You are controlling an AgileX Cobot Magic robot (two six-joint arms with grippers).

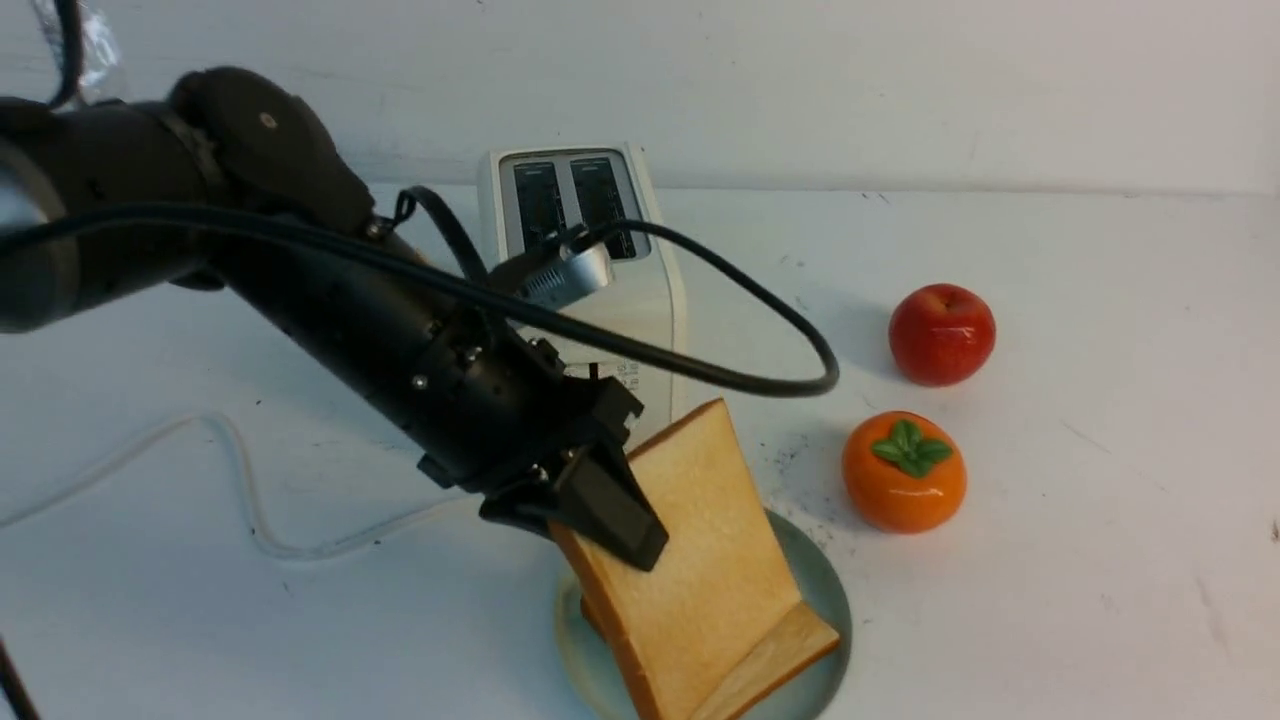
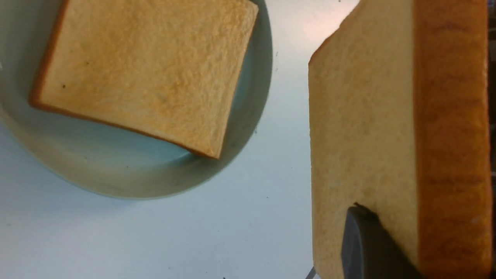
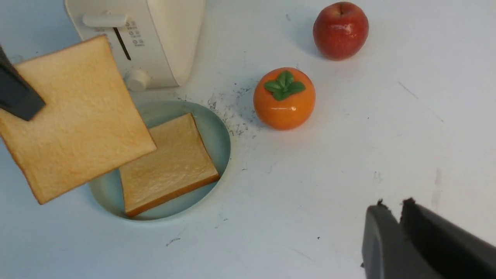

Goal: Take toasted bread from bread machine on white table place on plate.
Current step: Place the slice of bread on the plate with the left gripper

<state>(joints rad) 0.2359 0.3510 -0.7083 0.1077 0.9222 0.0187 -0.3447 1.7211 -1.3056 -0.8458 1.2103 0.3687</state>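
My left gripper (image 1: 640, 545) is shut on one slice of toasted bread (image 1: 700, 520), holding it tilted on edge just above the plate (image 1: 825, 600). In the left wrist view one dark finger (image 2: 364, 240) presses that slice's face (image 2: 364, 135); the other finger is hidden behind it. A second slice (image 3: 170, 162) lies flat on the mint-green plate (image 3: 215, 135). The bread machine (image 1: 655, 290) stands behind the plate, both slots dark. My right gripper (image 3: 392, 207) hovers over bare white table (image 3: 348, 174), shut on nothing, and does not appear in the front view.
A red apple (image 1: 941, 333) and an orange persimmon (image 1: 903, 470) sit to the right of the toaster and plate. The toaster's white cord (image 1: 240, 480) loops across the table on the left. A black cable (image 1: 760, 300) arcs from my left arm over the toaster.
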